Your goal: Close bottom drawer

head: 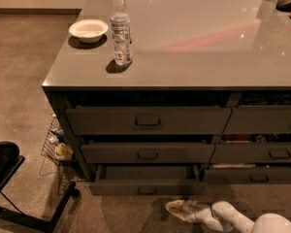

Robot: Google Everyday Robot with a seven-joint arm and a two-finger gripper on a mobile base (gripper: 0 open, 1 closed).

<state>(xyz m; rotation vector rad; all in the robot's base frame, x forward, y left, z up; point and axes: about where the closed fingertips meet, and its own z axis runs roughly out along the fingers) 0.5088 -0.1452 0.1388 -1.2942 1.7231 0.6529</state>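
Note:
The bottom drawer [146, 186] is the lowest of the left stack of three wide dark drawers. It stands only slightly out, with a narrow strip of its dark inside showing and its small pull at the front middle. My gripper [177, 209] is at the bottom of the camera view, low over the floor just in front of and to the right of the drawer's front. Its pale arm [242, 221] runs in from the lower right.
A grey counter [194, 42] tops the cabinet, with a water bottle [121, 32] and a white bowl [88, 30] near its left edge. A wire basket [56, 144] stands at the cabinet's left side. A black chair base [9, 178] is at the lower left. More drawers [262, 152] lie to the right.

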